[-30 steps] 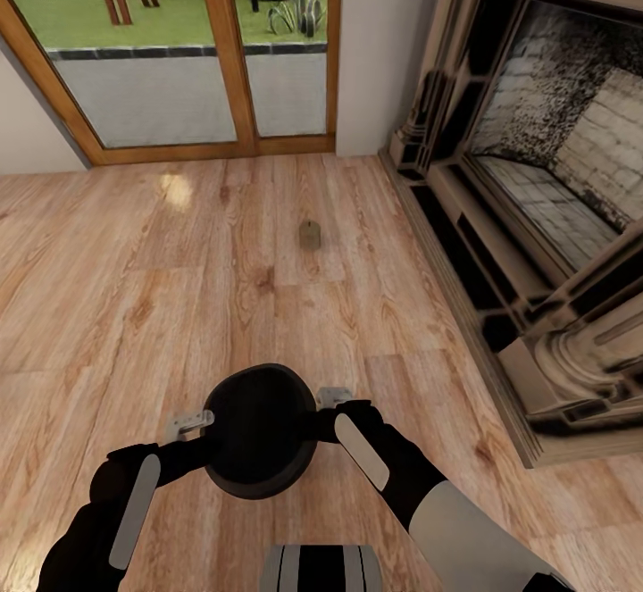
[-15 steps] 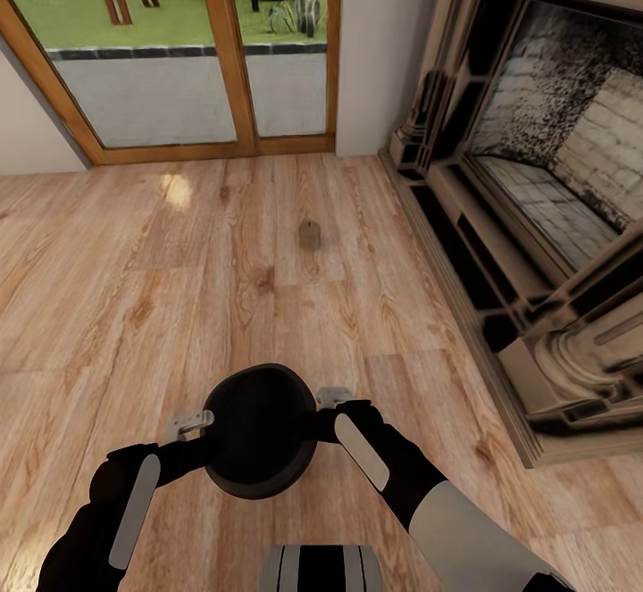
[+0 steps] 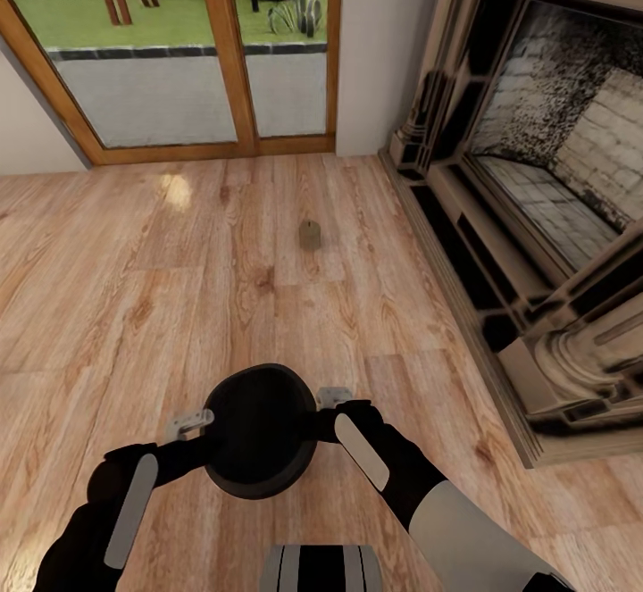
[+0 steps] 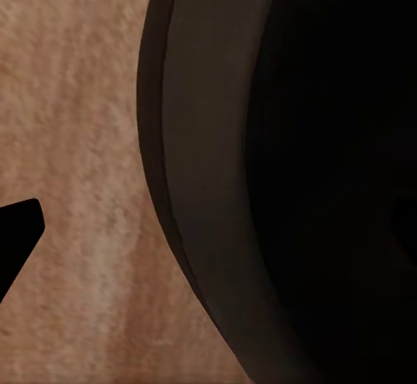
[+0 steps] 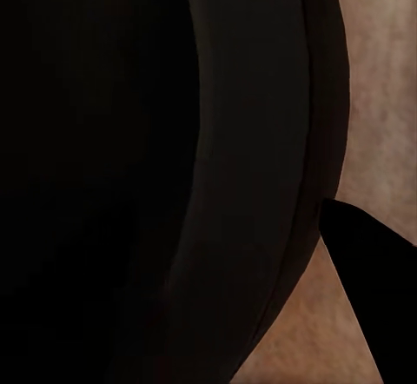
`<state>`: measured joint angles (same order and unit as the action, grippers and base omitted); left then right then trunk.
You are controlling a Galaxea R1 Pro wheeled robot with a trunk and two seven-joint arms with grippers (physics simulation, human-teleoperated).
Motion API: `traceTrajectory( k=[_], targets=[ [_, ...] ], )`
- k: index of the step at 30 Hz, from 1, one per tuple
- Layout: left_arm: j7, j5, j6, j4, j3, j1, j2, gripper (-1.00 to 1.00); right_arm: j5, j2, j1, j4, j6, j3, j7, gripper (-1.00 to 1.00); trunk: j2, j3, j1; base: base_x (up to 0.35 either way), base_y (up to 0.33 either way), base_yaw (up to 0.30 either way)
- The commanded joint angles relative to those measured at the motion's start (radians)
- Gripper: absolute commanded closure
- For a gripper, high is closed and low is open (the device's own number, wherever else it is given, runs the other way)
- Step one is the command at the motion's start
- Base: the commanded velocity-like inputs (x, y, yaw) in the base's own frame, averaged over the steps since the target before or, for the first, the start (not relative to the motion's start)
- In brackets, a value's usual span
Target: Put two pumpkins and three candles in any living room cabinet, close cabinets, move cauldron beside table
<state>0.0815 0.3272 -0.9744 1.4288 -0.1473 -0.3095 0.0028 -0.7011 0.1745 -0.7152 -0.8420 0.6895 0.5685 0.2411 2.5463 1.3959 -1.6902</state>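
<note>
A black round cauldron [image 3: 259, 431] sits low in front of my trunk, between my two arms. My left gripper [image 3: 192, 422] is open around its rim on the left side and my right gripper [image 3: 332, 396] grips the rim on the right. In the left wrist view the cauldron's thick rim [image 4: 217, 184] passes between two wide-open dark fingertips [image 4: 17, 228]. The right wrist view has the same rim [image 5: 252, 141] next to a fingertip [image 5: 373, 262]. I cannot tell whether the cauldron rests on the floor. One small beige candle [image 3: 309, 235] stands upright on the wood floor ahead.
A large stone-and-brick fireplace [image 3: 536, 217] with a raised hearth runs along the right side. Glass doors in a wooden frame [image 3: 214, 56] close the far wall, beside a white wall section [image 3: 379, 38]. Wood floor [image 3: 134, 288] stretches ahead and to the left.
My left forearm has drifted very slightly to the left. The cauldron, the candle and the right arm hold their places.
</note>
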Motion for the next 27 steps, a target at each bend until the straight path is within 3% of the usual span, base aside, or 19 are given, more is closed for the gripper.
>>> traceTrajectory(
  k=[1,11,17,25,26,27],
  targets=[
    [0.009,0.015,-0.004,0.000,0.000,0.000,0.001,-1.00,-0.017,0.000,-0.001,-0.001,0.000,0.002,0.010,1.00,0.000,0.001,0.000,0.000,0.000,0.000],
    [0.009,0.023,-0.001,-0.041,0.000,-0.014,0.006,-1.00,-0.015,0.000,-0.001,-0.002,0.001,0.002,0.010,1.00,0.000,0.001,0.000,0.000,0.000,0.000],
    [0.009,0.018,0.002,-0.124,-0.003,-0.045,0.008,-1.00,-0.015,0.000,-0.001,-0.002,0.001,0.002,0.010,1.00,0.000,0.001,0.000,0.000,0.000,0.000],
    [0.009,0.018,0.002,-0.132,-0.003,-0.048,0.008,-1.00,-0.015,0.000,-0.001,-0.003,0.001,0.002,0.010,1.00,0.000,0.001,0.000,0.000,0.000,0.000],
    [0.009,0.018,0.002,-0.132,-0.003,-0.048,0.008,1.00,-0.015,0.000,-0.001,-0.003,0.001,0.002,0.010,1.00,0.000,0.001,0.000,0.000,0.000,0.000],
    [0.009,0.018,0.002,-0.132,-0.003,-0.048,0.008,1.00,-0.015,0.000,-0.001,-0.003,0.001,0.002,0.010,1.00,0.000,0.001,0.000,0.000,0.000,0.000]
  ],
)
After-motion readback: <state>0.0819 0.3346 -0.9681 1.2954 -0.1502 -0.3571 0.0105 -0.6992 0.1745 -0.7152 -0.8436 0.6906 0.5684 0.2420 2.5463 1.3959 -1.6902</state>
